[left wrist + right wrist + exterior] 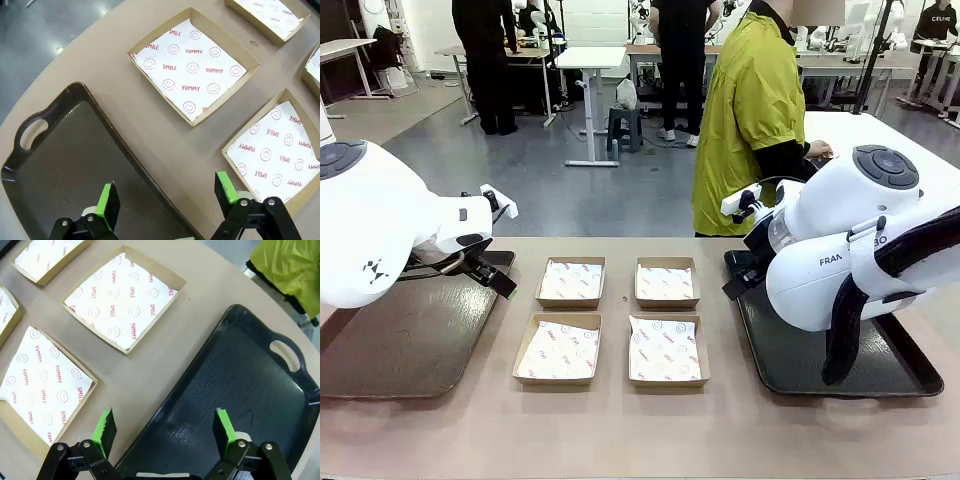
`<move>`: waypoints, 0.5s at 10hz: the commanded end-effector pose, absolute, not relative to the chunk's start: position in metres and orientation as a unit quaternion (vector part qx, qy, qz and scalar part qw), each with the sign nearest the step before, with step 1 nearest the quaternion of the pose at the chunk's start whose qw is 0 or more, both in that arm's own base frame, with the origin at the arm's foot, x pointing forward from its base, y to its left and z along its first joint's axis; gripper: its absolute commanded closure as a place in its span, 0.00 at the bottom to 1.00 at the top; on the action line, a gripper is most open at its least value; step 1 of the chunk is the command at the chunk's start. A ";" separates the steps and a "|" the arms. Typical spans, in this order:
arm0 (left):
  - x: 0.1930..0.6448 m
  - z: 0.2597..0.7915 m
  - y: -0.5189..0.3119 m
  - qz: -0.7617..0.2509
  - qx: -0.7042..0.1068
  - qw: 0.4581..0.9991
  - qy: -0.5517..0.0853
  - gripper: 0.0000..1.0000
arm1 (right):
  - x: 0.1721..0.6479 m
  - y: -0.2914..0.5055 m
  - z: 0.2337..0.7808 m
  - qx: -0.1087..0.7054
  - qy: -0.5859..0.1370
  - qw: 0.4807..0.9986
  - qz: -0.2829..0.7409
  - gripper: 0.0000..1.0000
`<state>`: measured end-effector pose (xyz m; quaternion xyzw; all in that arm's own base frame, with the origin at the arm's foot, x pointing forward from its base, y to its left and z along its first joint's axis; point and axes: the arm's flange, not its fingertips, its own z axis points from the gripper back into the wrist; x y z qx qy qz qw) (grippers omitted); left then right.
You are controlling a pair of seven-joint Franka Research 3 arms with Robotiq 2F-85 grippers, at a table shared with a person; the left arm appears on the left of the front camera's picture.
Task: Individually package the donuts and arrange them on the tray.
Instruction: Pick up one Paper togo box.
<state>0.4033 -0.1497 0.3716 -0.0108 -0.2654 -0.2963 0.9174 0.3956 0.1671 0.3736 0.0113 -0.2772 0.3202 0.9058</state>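
The tan table (620,430) spanned the front view from 9 to 3 o'clock. The white left arm (370,230) came in at 9 o'clock and the white right arm (850,260) at 3 o'clock. A brown tray (400,340) lay at 8 o'clock under the left arm, and a black tray (880,370) lay at 4 o'clock under the right arm. A person in a yellow-green jacket (750,110) stood beyond the table's far edge at 1 o'clock.

Between the trays sat four shallow cardboard boxes (571,283), two by two and slightly apart, each lined with white paper printed in red with "SMILE", "YUMMY" and smiley faces.

The left gripper (166,192) hung released, fingers spread wide and grasping nothing. In its wrist view one green pad stood over the brown tray's inner surface at 7 o'clock. The other stood at 5 o'clock, over bare table beside the corner of a box.

The right gripper (163,422) was likewise released with nothing held. One pad was at 7 o'clock over the table beside a box, the other at 5 o'clock over the black tray, whose handle slot showed at 3 o'clock.

A small dark speck (623,298) lay on the table between the two far boxes.
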 end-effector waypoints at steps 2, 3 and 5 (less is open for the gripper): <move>0.403 0.372 -0.150 -0.296 -0.011 0.917 -0.266 0.00 | 0.396 0.167 0.374 0.011 -0.277 0.906 0.320 0.00; 0.403 0.372 -0.150 -0.296 -0.011 0.917 -0.266 0.00 | 0.396 0.167 0.374 0.011 -0.277 0.906 0.320 0.00; 0.403 0.372 -0.150 -0.296 -0.011 0.917 -0.266 0.00 | 0.396 0.167 0.374 0.011 -0.277 0.906 0.320 0.00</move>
